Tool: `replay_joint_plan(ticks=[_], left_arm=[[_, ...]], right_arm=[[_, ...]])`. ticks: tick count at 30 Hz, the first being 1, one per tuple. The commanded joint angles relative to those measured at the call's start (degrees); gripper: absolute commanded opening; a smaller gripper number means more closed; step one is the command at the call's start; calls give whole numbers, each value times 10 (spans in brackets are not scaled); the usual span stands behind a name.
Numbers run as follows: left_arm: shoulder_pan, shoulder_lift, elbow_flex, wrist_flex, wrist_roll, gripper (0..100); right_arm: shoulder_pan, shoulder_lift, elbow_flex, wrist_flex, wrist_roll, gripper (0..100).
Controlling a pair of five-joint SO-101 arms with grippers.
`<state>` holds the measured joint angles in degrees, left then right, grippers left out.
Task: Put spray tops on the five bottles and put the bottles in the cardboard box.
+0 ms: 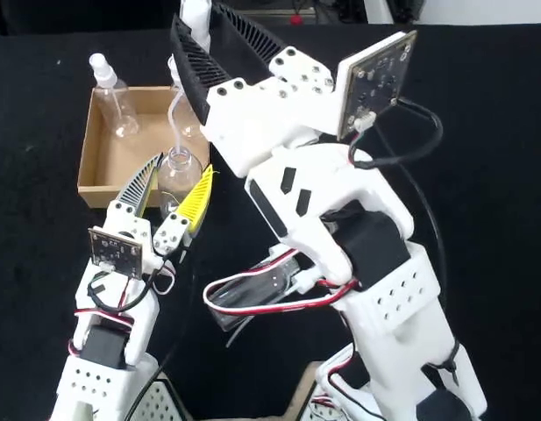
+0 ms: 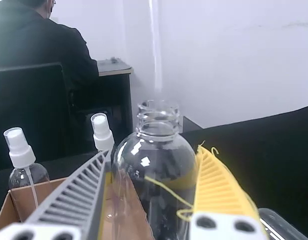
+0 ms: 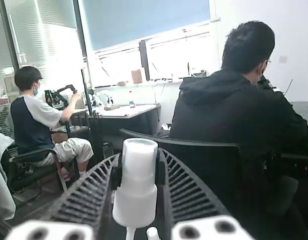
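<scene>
Clear, uncapped bottle [image 2: 153, 172] pinched between the left gripper's [image 1: 182, 167] fingers by the cardboard box [image 1: 88, 162]; right gripper's [image 3: 139, 156] fingers clamp a white spray top [image 3: 136, 192].

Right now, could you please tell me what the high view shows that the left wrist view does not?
The high view adds the right tool gripping the white plastic spray top. The left wrist view adds the clear plastic bottle's threaded open neck, side-on. Both share that bottle in the left tool, the thin dip tube over it, and the brown cardboard box with spray-topped bottles inside.
</scene>
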<state>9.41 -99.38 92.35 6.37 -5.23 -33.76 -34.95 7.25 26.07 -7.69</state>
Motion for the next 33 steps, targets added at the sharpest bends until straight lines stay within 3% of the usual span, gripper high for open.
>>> replay_joint_plan(ticks=[1, 9, 16, 27, 33], left_arm=[[-3, -7, -11, -15, 4, 116], [-3, -7, -12, -15, 4, 116], [-3, -7, -12, -15, 4, 116], [-2, -7, -15, -15, 4, 116], [-3, -7, -15, -15, 4, 116]], right_arm=[[1, -15, 15, -18, 6, 18], [1, -22, 83, -14, 6, 18], [-3, -71, 126, 66, 6, 21], [-4, -74, 207, 8, 6, 21], [-46, -78, 225, -4, 7, 21]])
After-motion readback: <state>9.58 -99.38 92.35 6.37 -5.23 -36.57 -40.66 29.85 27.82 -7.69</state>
